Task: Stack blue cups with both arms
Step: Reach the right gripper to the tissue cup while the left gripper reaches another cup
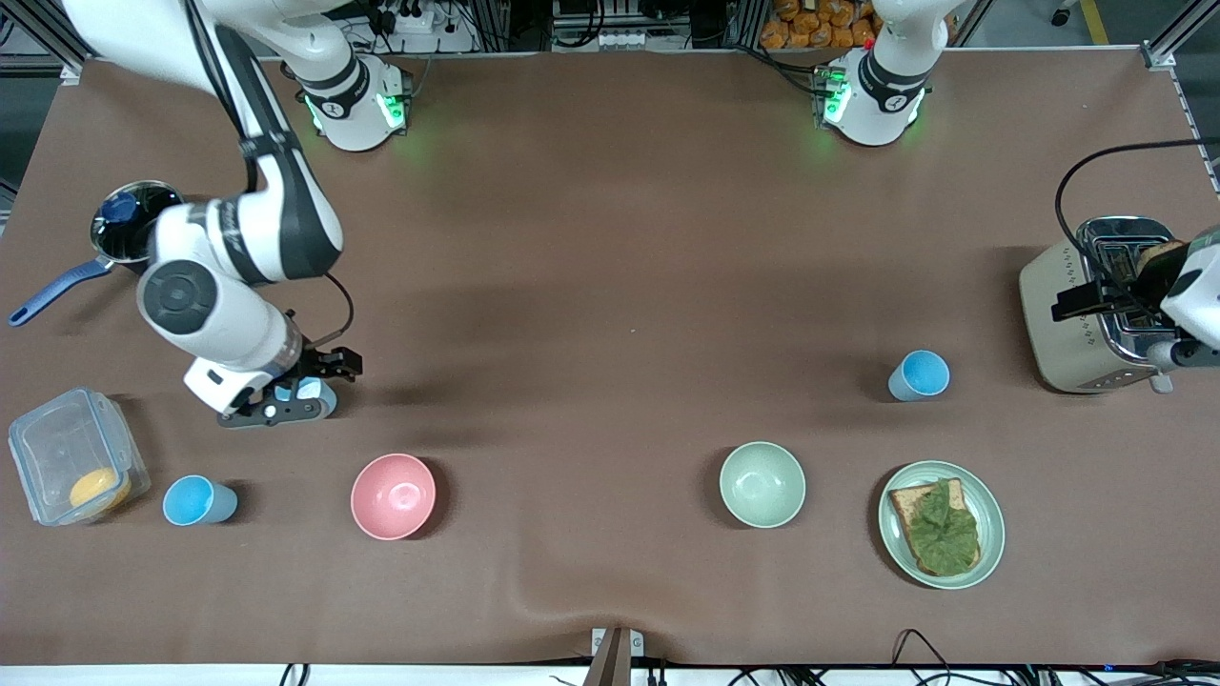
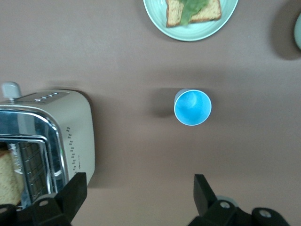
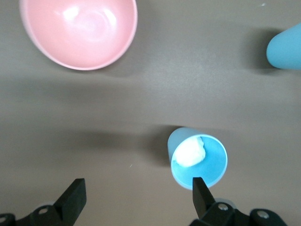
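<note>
Three blue cups stand upright on the brown table. One cup (image 1: 315, 391) is under my right gripper (image 1: 278, 408); in the right wrist view this cup (image 3: 197, 162) has a white patch inside and lies beside one fingertip (image 3: 198, 190), not between the jaws. My right gripper (image 3: 136, 193) is open and empty. A second cup (image 1: 198, 500) (image 3: 284, 47) stands nearer the front camera, beside the plastic box. The third cup (image 1: 920, 374) (image 2: 193, 107) stands next to the toaster. My left gripper (image 2: 139, 186) is open and empty, up over the toaster (image 1: 1177, 353).
A pink bowl (image 1: 393, 495) and a green bowl (image 1: 762, 484) sit near the front. A plate with a lettuce sandwich (image 1: 942, 524), a toaster (image 1: 1087, 305), a clear box (image 1: 71, 457) and a pan (image 1: 124, 224) ring the work area.
</note>
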{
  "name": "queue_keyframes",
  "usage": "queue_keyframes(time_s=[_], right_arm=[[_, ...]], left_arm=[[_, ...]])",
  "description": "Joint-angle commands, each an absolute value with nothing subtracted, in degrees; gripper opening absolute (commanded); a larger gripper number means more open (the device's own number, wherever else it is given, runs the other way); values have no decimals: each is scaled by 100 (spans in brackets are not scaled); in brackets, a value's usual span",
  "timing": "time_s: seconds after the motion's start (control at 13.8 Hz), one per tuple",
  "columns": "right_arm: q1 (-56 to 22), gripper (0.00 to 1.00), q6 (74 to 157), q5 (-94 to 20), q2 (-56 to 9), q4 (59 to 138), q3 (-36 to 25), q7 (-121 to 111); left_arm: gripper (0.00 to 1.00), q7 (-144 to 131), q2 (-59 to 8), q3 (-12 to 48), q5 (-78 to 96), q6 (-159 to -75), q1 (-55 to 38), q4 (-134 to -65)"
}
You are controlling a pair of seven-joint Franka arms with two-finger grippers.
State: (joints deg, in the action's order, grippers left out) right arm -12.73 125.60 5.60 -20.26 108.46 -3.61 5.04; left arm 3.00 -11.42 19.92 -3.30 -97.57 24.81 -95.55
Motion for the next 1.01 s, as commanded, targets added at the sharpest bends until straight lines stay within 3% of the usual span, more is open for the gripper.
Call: queue_keyframes(time_s=[0.0,0.14,0.43,0.51,0.58,0.65,0.72,0.94], right_arm=[[-1143,100,12832,1018,-2258,11030,-325,589],[-1108,100,12989,1405,-2469,11030,-316,615],[-967,100,13533,1686,-2952,11065,-325,606],[-897,85,13561,1722,-3014,11057,-316,606],[-914,46,13535,1723,-3015,11048,-316,598],[-940,14,13526,1731,-3032,11048,-325,572],[-975,0,13518,1749,-3032,11039,-325,536],[-1002,0,13491,1767,-3024,10969,-316,439]], left_arm=[[100,-261,-1896,2083,-431,-9721,2234,-9308],[100,-1060,-2502,2074,-684,-9808,1996,-9308],[100,-1301,-2698,2109,-1116,-10063,1836,-9501],[100,-1292,-2698,2109,-1116,-10107,1889,-9492],[100,-1292,-2742,2109,-1116,-10194,1942,-9510],[100,-1292,-2925,2101,-1125,-10291,1960,-9518],[100,-1292,-3083,2083,-1125,-10362,1960,-9519],[100,-1397,-3260,2092,-1116,-10494,1899,-9501]])
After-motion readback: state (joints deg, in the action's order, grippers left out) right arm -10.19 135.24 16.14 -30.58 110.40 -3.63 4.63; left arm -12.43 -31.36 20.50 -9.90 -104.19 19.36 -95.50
